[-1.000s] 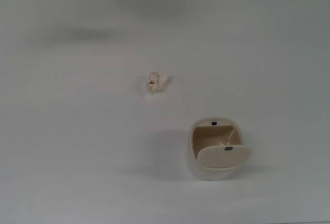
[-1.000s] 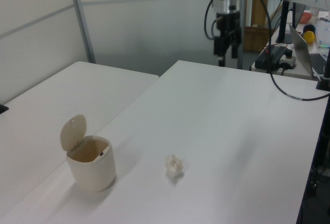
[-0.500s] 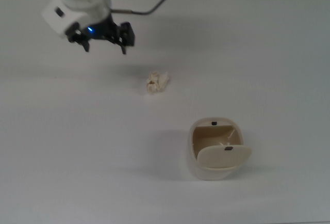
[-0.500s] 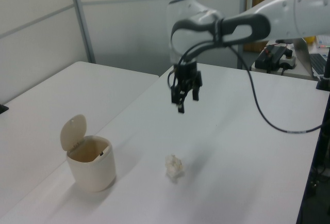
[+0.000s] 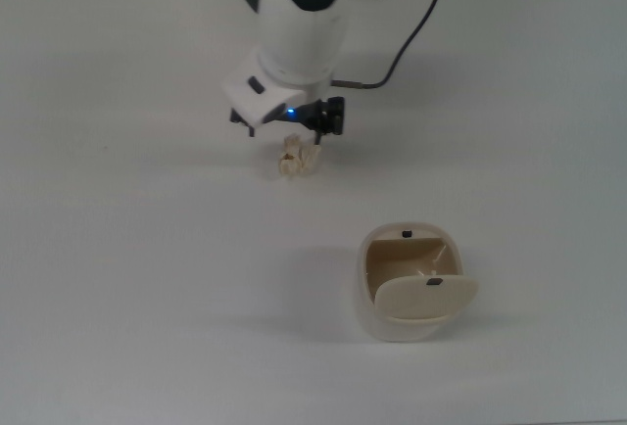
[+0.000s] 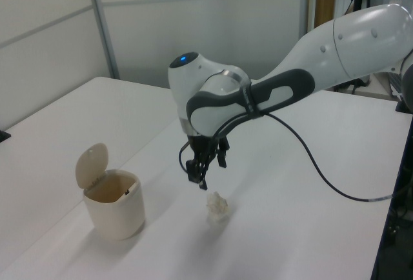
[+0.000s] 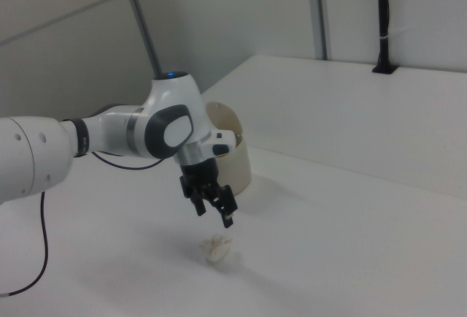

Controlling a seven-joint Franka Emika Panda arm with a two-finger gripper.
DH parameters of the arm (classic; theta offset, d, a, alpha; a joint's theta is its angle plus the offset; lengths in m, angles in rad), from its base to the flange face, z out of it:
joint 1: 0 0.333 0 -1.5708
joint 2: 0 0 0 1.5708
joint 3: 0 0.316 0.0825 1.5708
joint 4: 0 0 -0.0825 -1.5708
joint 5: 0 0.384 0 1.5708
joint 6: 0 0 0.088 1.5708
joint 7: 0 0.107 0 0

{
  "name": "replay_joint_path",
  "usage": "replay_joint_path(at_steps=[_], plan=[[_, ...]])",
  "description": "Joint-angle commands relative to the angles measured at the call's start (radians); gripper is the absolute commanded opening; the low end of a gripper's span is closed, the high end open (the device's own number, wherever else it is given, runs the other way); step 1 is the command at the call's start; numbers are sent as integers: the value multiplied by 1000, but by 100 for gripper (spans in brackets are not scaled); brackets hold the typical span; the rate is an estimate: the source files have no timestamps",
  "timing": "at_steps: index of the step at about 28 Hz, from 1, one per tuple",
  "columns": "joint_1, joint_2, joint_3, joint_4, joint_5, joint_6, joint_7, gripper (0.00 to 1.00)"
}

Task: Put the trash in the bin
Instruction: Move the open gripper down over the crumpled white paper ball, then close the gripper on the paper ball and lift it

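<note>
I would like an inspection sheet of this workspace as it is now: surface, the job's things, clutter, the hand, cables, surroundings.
Surface: white table, bare apart from the two task items.
Trash: crumpled paper wad lying on the table, not gripped.
Bin: upright, flap lid raised, inside appears empty; it stands apart from the wad.
Clutter: nothing seen.
Hand: open, pointing down, hovering just above the wad without touching it.
Cables: black cable hangs from the arm in a loop above the table.
Surroundings: grey partition walls; a second white table adjoins.
</note>
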Motion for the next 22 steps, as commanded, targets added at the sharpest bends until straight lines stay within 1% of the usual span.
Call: replay_joint_path(at_steps=[1,4,9,12,13,18,19,22], plan=[[45,28,-12,-24,-42,41,69,100],[59,48,-12,-24,-70,59,104,100],[61,84,-12,-26,-85,87,121,100],[61,95,-12,-32,-108,100,124,100],[61,100,-12,-50,-125,116,132,100],[62,98,-12,-104,-170,166,172,100],[65,97,-12,-119,-185,169,181,100],[78,97,-12,-136,-191,173,181,100]])
